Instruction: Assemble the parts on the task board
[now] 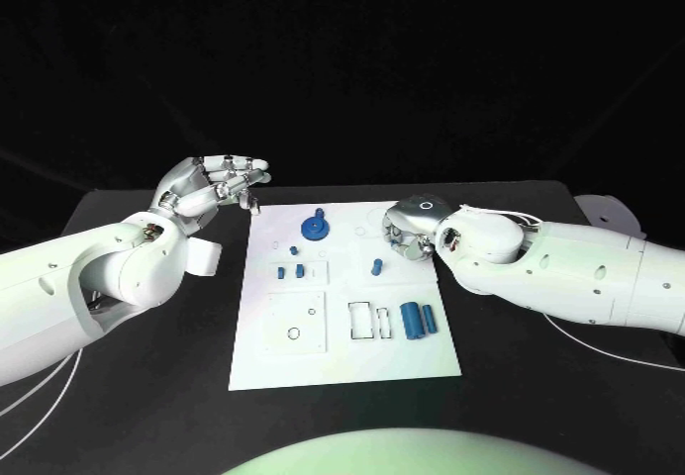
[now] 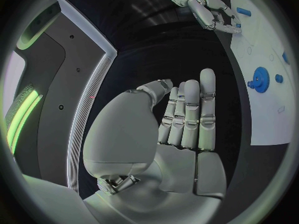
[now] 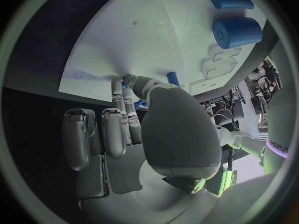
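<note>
The white task board (image 1: 349, 341) lies mid-table. On it are a blue gear (image 1: 317, 230), small blue pieces (image 1: 293, 269), a blue peg (image 1: 377, 265) and two blue cylinders (image 1: 416, 319). My right hand (image 1: 410, 234) is low over the board's far right part. In the right wrist view its fingertips (image 3: 118, 87) hover over the board (image 3: 156, 30), and a small blue part (image 3: 140, 104) sits pinched between thumb and fingers, near the peg (image 3: 173, 78). My left hand (image 1: 217, 183) hovers off the board's far left corner, fingers straight and holding nothing (image 2: 184, 119).
Black table (image 1: 143, 396) surrounds the board. Recessed slots and outlines (image 1: 368, 319) mark the board's near half. A white object (image 1: 611, 210) sits at the table's far right edge. In the left wrist view the gear (image 2: 259, 79) and my right hand (image 2: 212, 10) appear.
</note>
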Motion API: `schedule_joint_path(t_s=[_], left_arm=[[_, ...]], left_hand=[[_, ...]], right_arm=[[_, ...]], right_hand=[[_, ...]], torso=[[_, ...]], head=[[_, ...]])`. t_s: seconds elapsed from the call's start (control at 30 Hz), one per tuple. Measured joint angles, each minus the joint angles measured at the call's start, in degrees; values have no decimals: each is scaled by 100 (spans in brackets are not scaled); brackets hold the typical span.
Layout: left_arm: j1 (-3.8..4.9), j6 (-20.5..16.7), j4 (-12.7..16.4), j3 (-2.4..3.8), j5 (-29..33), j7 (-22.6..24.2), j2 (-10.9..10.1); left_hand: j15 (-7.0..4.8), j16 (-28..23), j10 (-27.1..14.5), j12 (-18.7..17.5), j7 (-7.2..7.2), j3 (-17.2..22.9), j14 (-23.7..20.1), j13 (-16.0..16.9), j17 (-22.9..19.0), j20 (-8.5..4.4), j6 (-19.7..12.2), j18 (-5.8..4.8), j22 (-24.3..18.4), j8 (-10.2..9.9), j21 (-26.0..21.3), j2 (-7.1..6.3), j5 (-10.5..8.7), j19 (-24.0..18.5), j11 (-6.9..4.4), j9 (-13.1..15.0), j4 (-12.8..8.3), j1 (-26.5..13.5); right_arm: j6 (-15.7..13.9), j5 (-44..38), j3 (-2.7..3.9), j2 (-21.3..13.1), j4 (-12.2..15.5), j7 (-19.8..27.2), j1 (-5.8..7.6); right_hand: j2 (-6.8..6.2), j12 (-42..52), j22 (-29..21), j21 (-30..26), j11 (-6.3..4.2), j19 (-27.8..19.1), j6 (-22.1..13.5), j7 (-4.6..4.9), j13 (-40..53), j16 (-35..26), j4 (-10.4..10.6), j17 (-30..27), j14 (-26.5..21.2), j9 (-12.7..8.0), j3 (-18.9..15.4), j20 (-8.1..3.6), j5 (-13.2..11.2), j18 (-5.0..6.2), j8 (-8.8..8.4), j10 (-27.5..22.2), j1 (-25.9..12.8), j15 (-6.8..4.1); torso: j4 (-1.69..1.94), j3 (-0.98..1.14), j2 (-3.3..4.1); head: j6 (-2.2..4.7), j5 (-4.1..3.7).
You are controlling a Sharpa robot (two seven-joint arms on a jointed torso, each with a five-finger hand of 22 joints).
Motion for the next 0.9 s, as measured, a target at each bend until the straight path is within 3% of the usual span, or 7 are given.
schedule_joint_path(t_s=[0.23,0.3,0.73,0.9], left_arm=[[0,-13,0,0,1,-36,0],[0,-18,-3,0,2,-45,0],[0,-54,-34,0,2,-106,3],[0,-61,-66,0,2,-127,3]], left_hand=[[0,0,0,0,0,0,0,0,0,-2,0,0,0,0,0,-23,0,2,0,0,0,22],[0,0,0,0,20,0,0,0,0,-2,-20,0,0,0,0,-22,0,2,0,0,0,23],[0,0,-20,0,20,0,0,4,-5,-2,-20,0,1,0,0,1,0,2,20,-1,0,46],[0,0,-21,0,20,-1,0,4,-5,-2,-20,0,1,0,0,1,0,2,20,-1,1,46]], right_arm=[[-51,-55,-9,-34,55,-46,-16],[-90,-60,-13,-46,67,-52,-23],[-357,-54,-32,-110,105,-60,-67],[-450,-47,-6,-188,213,-60,-48]], right_hand=[[49,-44,5,95,-48,0,53,-13,-29,6,-56,-1,-20,35,23,0,95,-9,32,57,-50,-20],[66,-52,5,134,-48,0,72,-31,-30,23,-81,-1,0,42,48,0,95,-92,47,58,-67,-41],[101,-75,4,168,-62,0,70,-33,-44,46,-135,-1,0,74,100,-43,89,-92,64,105,-85,-41],[108,-77,3,168,-62,0,67,-32,-42,46,-150,-1,0,87,86,-43,65,-92,57,105,-89,-41]], torso=[[-2,0,-3],[-2,0,-3],[-1,3,-2],[-5,3,-3]], head=[[6,9],[12,12],[21,22],[23,25]])
